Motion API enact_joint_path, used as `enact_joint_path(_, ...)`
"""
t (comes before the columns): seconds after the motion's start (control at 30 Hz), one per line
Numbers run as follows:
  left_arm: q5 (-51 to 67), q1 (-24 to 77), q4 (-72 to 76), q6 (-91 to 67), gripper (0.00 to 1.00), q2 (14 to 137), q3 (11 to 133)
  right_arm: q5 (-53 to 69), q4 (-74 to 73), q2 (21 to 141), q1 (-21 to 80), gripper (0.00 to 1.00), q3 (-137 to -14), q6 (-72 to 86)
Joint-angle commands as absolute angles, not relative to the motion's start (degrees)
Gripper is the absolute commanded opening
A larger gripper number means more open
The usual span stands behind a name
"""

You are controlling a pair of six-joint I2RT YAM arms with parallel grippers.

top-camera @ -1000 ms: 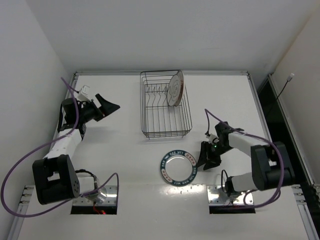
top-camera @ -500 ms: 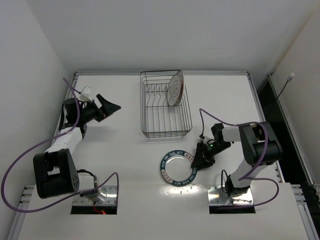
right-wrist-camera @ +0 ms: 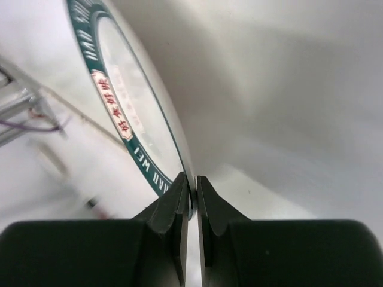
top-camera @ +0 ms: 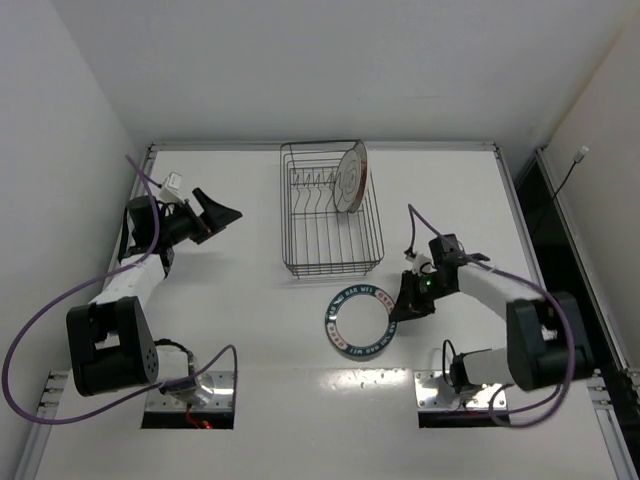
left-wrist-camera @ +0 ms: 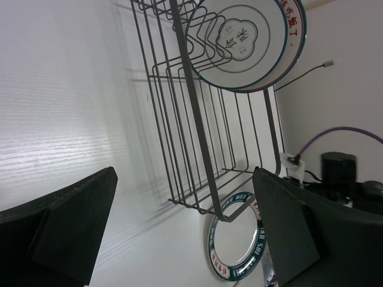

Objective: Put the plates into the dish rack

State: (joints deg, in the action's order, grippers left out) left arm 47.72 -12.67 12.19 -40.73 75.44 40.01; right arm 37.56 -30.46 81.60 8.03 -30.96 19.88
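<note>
The right jaws are closed on the edge of the teal-rimmed plate [top-camera: 358, 320], just beside the near end of the dish rack [top-camera: 332, 270]. Two other plates [top-camera: 350, 177] stand upright at its far end. The left jaws are wide open, holding nothing.

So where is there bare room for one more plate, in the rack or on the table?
The near half of the rack, in front of the two standing plates, is bare. The table between the left arm and the rack is open too. Crowded: the rack's far right corner, and just before the rack, where the right jaws pinch the teal-rimmed plate.
</note>
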Motion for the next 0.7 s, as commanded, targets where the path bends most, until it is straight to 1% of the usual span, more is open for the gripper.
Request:
enact_joint_path(0.0, 46.3, -12.3, 11.6, -39.1, 0.95, 75.3, 41.6, 24.7, -37.9, 69.1, 9.9, 0.0, -36.0, 22.5)
enact_joint_path(0.07, 45.8, -12.3, 11.1, -38.6, 0.95, 74.8, 41.6, 19.5, -45.2, 64.8, 10.5, 0.0, -41.5, 22.5)
enact_joint_path(0.13, 45.2, -12.3, 11.1, -38.6, 0.95, 74.2, 41.6, 16.9, -51.6, 60.4, 11.1, 0.0, -45.8, 22.5)
enact_joint_path(0.17, 45.2, -12.3, 11.1, -38.6, 0.95, 74.2, 41.6, 15.7, -53.7, 59.3, 11.1, 0.0, -50.4, 22.5)
enact_joint_path(0.27, 44.0, -12.3, 9.8, -38.0, 0.95, 74.2, 41.6, 9.0, -60.7, 58.1, 11.1, 0.0, -61.1, 23.0)
enact_joint_path(0.37, 43.5, -12.3, 9.2, -37.4, 0.95, 73.7, 41.6, 6.6, -64.3, 59.0, 11.1, 0.0, -72.0, 23.0)
enact_joint_path(0.4, 43.5, -12.3, 9.2, -37.4, 0.95, 73.7, 41.6, 6.6, -65.3, 60.1, 11.1, 0.0, -74.7, 23.0)
enact_joint_path(0.43, 43.0, -12.3, 8.6, -37.4, 0.95, 73.7, 41.6, 6.6, -66.1, 61.3, 11.1, 0.0, -80.2, 23.0)
enact_joint_path(0.53, 43.0, -12.3, 8.6, -36.9, 0.95, 73.1, 42.1, 5.7, -64.7, 65.3, 11.1, 0.0, -87.4, 23.6)
enact_joint_path(0.6, 43.0, -12.3, 8.6, -36.9, 0.95, 73.1, 42.1, 5.2, -60.2, 67.2, 11.1, 0.0, -89.1, 25.3)
enact_joint_path(0.67, 42.5, -12.3, 8.6, -36.9, 0.95, 73.1, 42.1, 1.9, -57.4, 71.2, 12.7, 0.0, -92.0, 26.5)
